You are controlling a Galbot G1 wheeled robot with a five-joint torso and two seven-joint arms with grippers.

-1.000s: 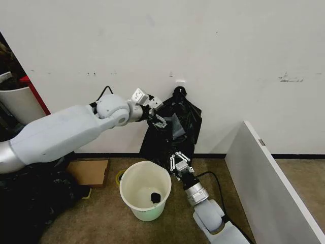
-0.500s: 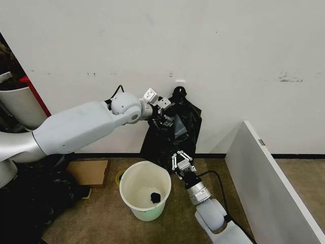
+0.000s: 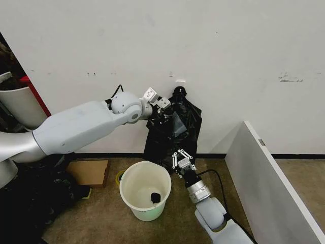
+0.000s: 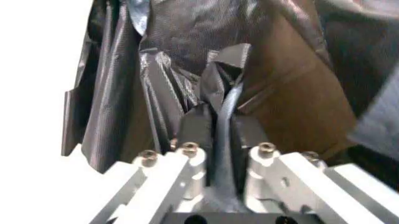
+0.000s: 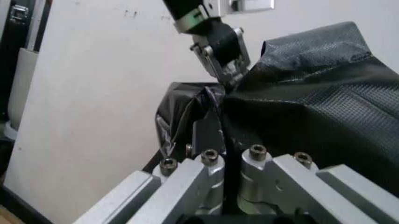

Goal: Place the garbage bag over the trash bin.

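Observation:
The garbage bag point(image 3: 170, 140), thin black plastic, hangs against the wall as the front layer of a black bunch knotted at the top point(image 3: 179, 93). My left gripper point(image 3: 163, 120) is shut on a fold of it high up; the left wrist view shows the fold point(image 4: 219, 112) pinched between the pads of that gripper point(image 4: 218, 122). My right gripper point(image 3: 179, 156) reaches up from below and is shut on the bag's lower edge point(image 5: 218, 109); the right wrist view shows this gripper point(image 5: 219, 128) with the left gripper point(image 5: 225, 74) above it. The trash bin point(image 3: 133, 189), a cream-white bucket, stands on the floor just below the bag.
A small black scrap point(image 3: 155, 195) lies inside the bin. A flat cardboard box point(image 3: 89, 172) sits on the floor to its left. A white panel point(image 3: 269, 183) slants along the right. A white tub beside the wall's red edge stands far left.
One second ago the left gripper was open at the bag's upper left; it has moved slightly right and closed on the fold. The right gripper crept slightly right and up at the bag's lower edge.

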